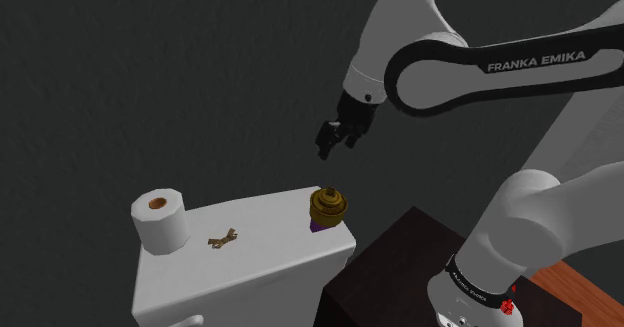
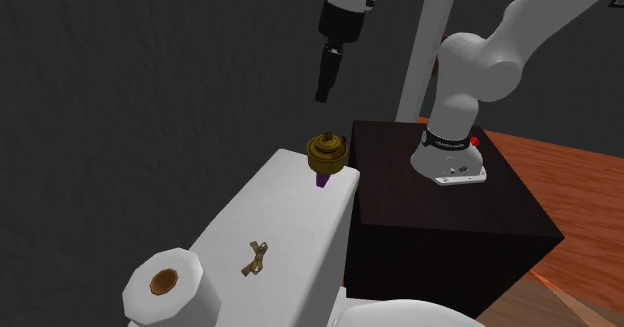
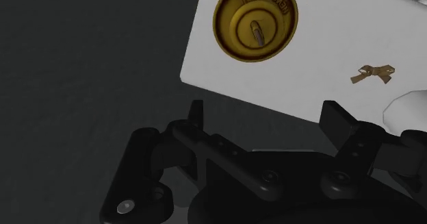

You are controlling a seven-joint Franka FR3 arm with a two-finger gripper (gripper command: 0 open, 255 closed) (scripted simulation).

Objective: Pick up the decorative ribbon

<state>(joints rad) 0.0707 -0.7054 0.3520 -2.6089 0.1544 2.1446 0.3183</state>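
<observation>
Small golden-brown ribbon bow [image 1: 222, 239], lying flat near the middle of a plain white oblong lid [image 1: 270, 225], apart from everything else on it. At one end of the lid, a white paper roll with a brown core [image 1: 160, 218], standing upright. At the other end of the lid, close to its corner, a round brass lock cylinder on a purple base [image 1: 329, 206]. All-black two-finger gripper [image 1: 325, 147] hanging high over the lock end of the lid, fingers spread apart, nothing between them.

Probably very light, soft and limp, thin against the lid; little to crush, but easy to nudge and slide. Best taken at the central knot, fingers straddling it and closing low against the lid.

Bare white surface on all sides of the bow, so room for a straight descent. Long edges of the lid not far from the bow; dark brown box stand [image 1: 390, 265] just beside the lock end of the lid.
</observation>
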